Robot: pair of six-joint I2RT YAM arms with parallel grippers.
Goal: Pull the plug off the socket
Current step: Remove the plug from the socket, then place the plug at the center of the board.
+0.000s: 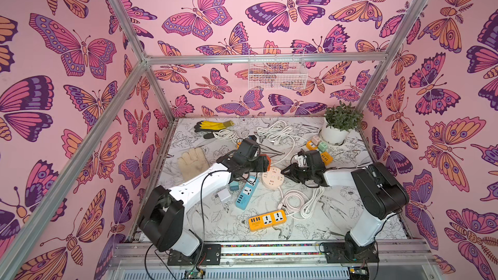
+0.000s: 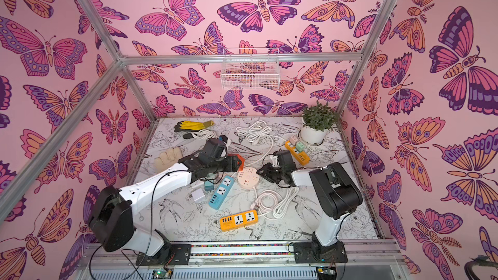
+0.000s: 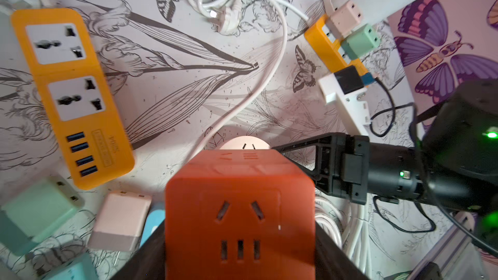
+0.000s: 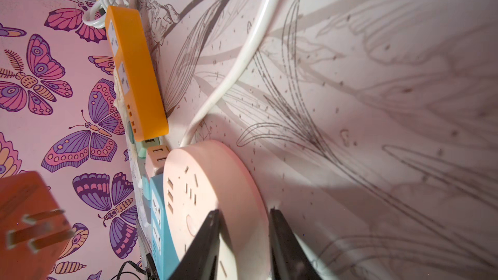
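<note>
Orange cube plug (image 1: 265, 161), Mei: where is it sitting in both top views?

It is hanging in the left tool (image 1: 259, 164), Tom, just beside the pink round socket (image 1: 272, 177), near the middle of the tabletop (image 1: 204, 227). The right tool (image 1: 287, 172) is reaching to the socket's other side.

And what is the left wrist view telling us?

The black fingers (image 3: 145, 262) are clamping the cube from both sides. The pink socket is peeking out behind it, with the right tool lying at its edge.

Is the right wrist view giving more?

Yes. The right tool's jaws are standing nearly together with the socket's rim between them, so it is pinning the disc. The plug's metal prongs (image 4: 29, 234) are showing bare, apart from the socket. I am judging the pull as almost finished.

How to finish it well?

I am thinking the left arm should be drawing away along the line of the prongs, not sideways. Meanwhile the right one should be pressing the disc flat, and both should be avoiding the white cable (image 4: 254, 39).
</note>
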